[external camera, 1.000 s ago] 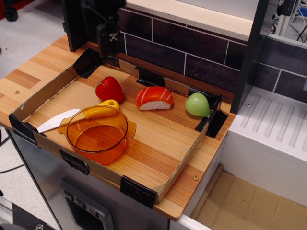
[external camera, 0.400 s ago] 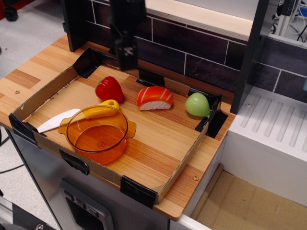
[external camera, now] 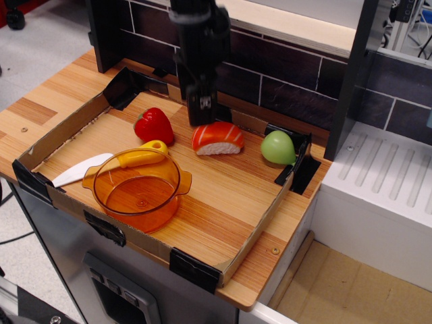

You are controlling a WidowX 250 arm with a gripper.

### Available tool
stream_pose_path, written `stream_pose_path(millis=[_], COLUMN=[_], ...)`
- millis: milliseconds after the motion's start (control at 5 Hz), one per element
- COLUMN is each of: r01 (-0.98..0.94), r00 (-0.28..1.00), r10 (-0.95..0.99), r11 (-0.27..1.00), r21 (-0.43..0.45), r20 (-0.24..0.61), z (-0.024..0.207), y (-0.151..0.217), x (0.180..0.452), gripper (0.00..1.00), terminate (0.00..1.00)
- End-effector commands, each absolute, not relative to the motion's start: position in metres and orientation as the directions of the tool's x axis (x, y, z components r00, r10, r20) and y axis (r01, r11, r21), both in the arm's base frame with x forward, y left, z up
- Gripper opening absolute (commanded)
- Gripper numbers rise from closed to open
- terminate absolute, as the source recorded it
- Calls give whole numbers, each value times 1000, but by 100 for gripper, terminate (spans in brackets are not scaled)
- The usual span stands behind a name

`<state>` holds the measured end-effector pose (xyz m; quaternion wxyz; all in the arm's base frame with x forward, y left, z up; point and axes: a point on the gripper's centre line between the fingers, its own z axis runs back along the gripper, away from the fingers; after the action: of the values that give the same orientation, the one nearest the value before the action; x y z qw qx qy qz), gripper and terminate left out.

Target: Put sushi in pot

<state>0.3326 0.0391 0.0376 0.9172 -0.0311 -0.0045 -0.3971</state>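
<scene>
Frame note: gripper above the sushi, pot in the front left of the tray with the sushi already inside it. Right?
Not quite. The observation.image view shows the pot empty; the sushi lies on the tray behind it, between the red toy and green toy. The gripper is above the sushi.

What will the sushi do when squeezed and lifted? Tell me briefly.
The sushi looks like moulded plastic, so it is probably stiff and light. Its glossy, rounded orange top may be slippery under the fingers, so gripping the flatter white sides seems safer. It rests on a flat base, so it should slide rather than roll if the gripper nudges it.
</scene>
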Motion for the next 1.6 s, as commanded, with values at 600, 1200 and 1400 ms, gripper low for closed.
stream_pose_path(millis=[600, 1200, 1400], r01=[723, 730, 760], r00=[689, 681, 647], r10=[-723, -730, -761], r11=[690, 670, 639], r21=[23, -134, -120], r20=[52, 64, 44], z=[35, 88, 75], y=[30, 31, 40], x=[322, 279, 251], gripper=[0, 0, 0], terminate=[0, 0, 0])
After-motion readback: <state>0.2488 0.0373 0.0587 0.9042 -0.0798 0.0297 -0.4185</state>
